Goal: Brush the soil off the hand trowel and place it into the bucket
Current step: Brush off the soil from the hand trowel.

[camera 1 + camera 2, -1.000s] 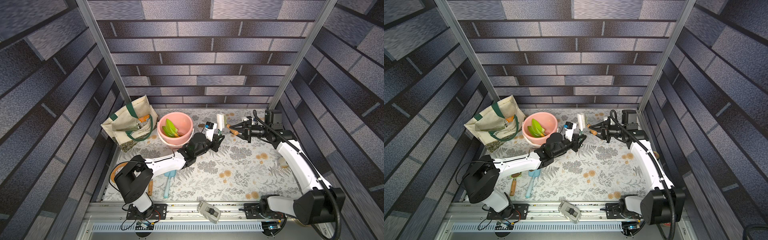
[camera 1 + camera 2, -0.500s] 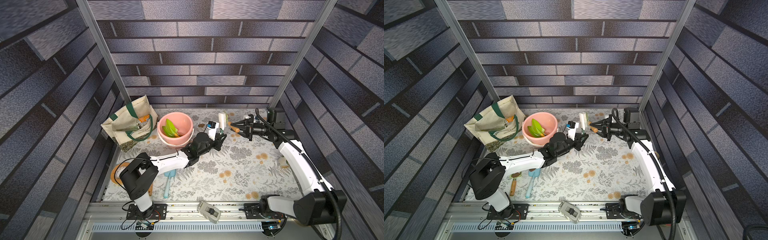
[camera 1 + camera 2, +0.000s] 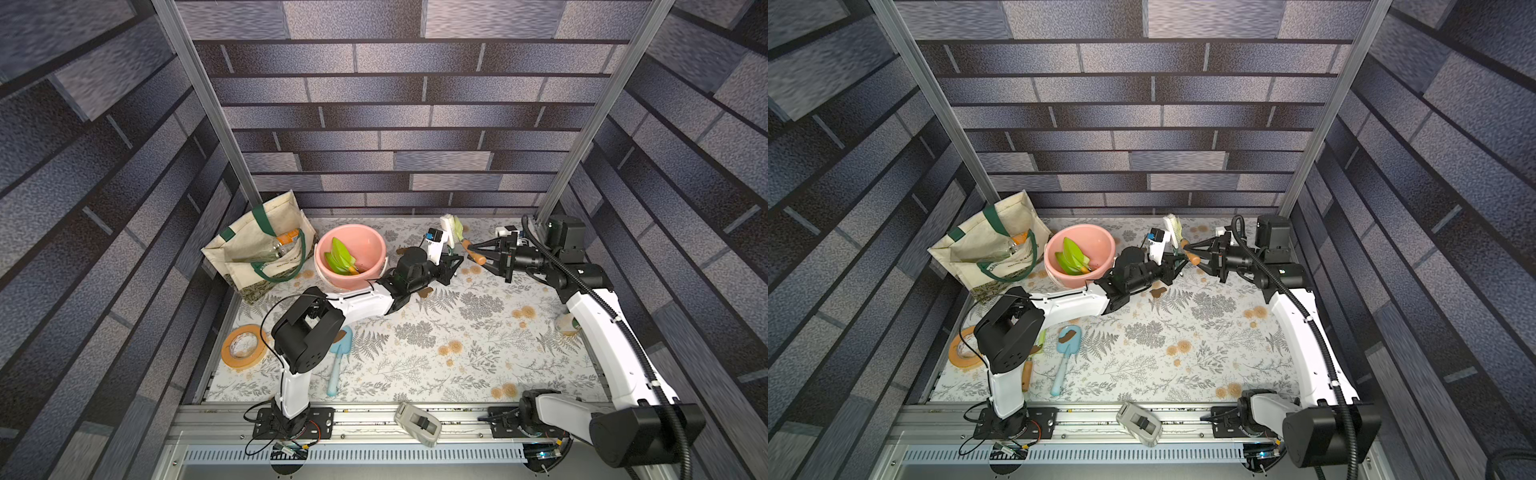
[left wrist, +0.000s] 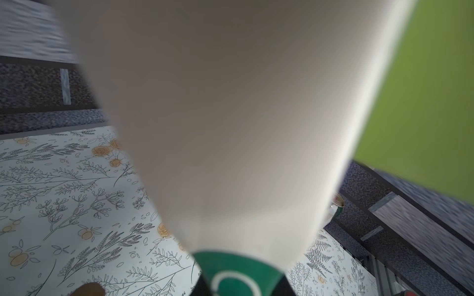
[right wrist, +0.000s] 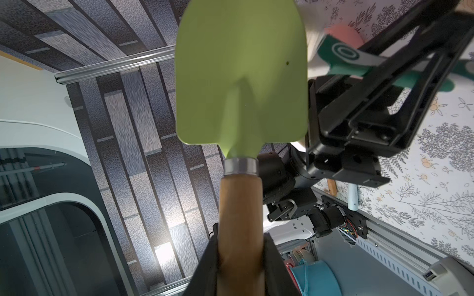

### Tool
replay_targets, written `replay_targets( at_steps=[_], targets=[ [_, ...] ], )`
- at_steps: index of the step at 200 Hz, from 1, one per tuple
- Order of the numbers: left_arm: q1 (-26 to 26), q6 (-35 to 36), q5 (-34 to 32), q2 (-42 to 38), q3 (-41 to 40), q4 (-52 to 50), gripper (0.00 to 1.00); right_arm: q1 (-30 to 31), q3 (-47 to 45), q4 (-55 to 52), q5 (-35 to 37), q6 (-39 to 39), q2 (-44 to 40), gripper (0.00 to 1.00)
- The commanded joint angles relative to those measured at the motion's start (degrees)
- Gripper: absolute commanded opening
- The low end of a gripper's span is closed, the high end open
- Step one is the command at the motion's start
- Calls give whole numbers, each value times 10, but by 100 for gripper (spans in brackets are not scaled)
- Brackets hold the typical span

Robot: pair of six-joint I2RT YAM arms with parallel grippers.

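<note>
top views both show, far left, a cream tote bag (image 3: 266, 253) with green straps, its print too small to read, and a roll of tan tape (image 3: 244, 345) nearer the front. next comes the bucket (image 3: 374, 245), salmon-pink, with green trowels lying inside. a light-blue trowel (image 3: 1064, 361) lies on the floral cloth (image 3: 457, 365) with soil (image 3: 1069, 334) on its blade; another blob sits on the cloth near the left gripper (image 3: 451, 262). that gripper is clamped on a brush (image 3: 449, 222), white bristles up, whose green handle bears a white ring mark in the right wrist view. the bristles sit right by the green blade of the hand trowel (image 5: 241, 77), held off the cloth to the right of the bucket; whether they touch i cannot tell. right gripper (image 3: 475, 254) is closed around its wooden handle; the blade shows one dark speck
</note>
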Motion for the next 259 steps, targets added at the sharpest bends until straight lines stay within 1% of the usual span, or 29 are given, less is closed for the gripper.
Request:
replay_targets(
  at_steps=[1,28,58,80,96,108,120,147,170,193,220,259],
  targets=[
    [12,-17,19,10,24,-13,0,1,7,-16,-7,-12,-18,2],
    [25,-20,18,2,13,-21,0,2,12,-24,-6,-20,-21,2],
    [23,-4,-13,-60,-40,-33,0,1,14,-35,-8,-40,-6,2],
    [9,1,-45,-120,-93,-42,0,2,23,-41,-14,-55,14,2],
    [-7,-4,-56,-159,-126,-41,0,2,43,-76,-15,-89,30,2],
    [-25,-4,-65,-180,-141,-40,0,2,59,-107,-14,-119,40,2],
    [-42,-2,-72,-191,-147,-39,0,2,60,-107,-16,-123,43,2],
    [-66,6,-72,-180,-138,-52,0,1,59,-98,-18,-119,40,2],
    [-66,-10,-63,-164,-134,-38,0,2,57,-101,-21,-117,29,2],
    [-66,0,-56,-144,-112,-44,0,1,55,-108,-17,-115,17,2],
    [-58,27,-32,-115,-78,-58,0,1,52,-112,-17,-114,5,2],
    [-35,48,1,-74,-27,-66,0,2,37,-111,-15,-108,-11,2]
  ],
)
